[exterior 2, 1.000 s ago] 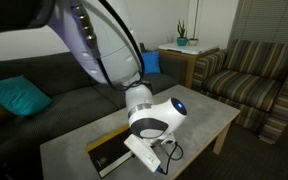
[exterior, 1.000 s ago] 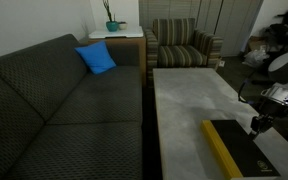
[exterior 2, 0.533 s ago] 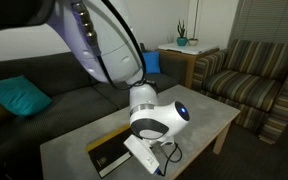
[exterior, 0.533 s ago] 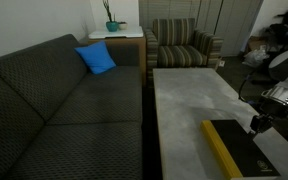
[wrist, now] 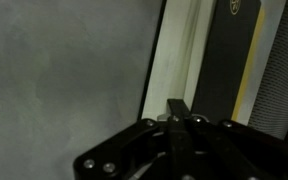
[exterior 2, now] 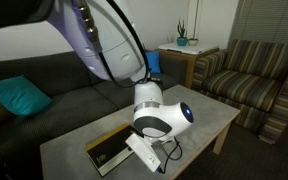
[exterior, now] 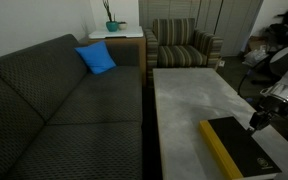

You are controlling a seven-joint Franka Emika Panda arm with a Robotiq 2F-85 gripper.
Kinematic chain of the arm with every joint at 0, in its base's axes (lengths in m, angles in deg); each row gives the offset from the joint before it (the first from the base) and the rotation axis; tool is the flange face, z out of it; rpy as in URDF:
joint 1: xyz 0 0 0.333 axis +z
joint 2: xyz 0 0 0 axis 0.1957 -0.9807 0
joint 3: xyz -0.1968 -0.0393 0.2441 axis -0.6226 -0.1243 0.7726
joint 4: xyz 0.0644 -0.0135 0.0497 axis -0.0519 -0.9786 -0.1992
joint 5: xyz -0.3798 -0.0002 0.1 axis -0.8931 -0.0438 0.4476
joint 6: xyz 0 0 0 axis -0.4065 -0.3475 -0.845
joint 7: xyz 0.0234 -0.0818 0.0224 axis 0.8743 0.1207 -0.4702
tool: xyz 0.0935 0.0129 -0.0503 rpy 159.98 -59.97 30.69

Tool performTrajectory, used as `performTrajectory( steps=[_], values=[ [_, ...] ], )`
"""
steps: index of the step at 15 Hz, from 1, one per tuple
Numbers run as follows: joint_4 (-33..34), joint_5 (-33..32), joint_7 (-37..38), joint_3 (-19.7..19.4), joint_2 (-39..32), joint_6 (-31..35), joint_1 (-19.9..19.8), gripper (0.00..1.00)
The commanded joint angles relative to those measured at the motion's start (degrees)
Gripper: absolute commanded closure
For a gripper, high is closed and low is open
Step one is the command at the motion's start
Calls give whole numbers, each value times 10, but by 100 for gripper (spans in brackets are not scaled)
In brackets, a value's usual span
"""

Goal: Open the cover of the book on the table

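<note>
The book lies flat on the grey table near its front end, with the yellow spine toward the sofa. In the wrist view I see its dark cover, yellow spine and white page edge. My gripper comes in from the bottom with its fingers pressed together, the tip at the page edge on the side away from the spine. In an exterior view the gripper sits at the book's far right corner. The book also shows partly behind the arm.
A dark sofa with a blue cushion runs along the table's spine side. A striped armchair stands beyond the table's far end. A small white side table with a plant is in the corner. The arm's wrist hangs over the table.
The gripper has edged slightly in against the book's open edge, and the book looks nudged a little toward the sofa. The cover still lies flat.
</note>
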Motion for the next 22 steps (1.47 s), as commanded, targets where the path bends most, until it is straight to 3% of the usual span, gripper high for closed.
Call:
performTrajectory(
  steps=[1,6,12,22],
  values=[
    [7,-15,-17,23,0,-21,-18,100],
    [13,-17,-33,41,0,-14,-24,100],
    [25,-25,-12,34,1,-3,-3,100],
    [53,-79,6,33,1,-95,2,100]
  ],
)
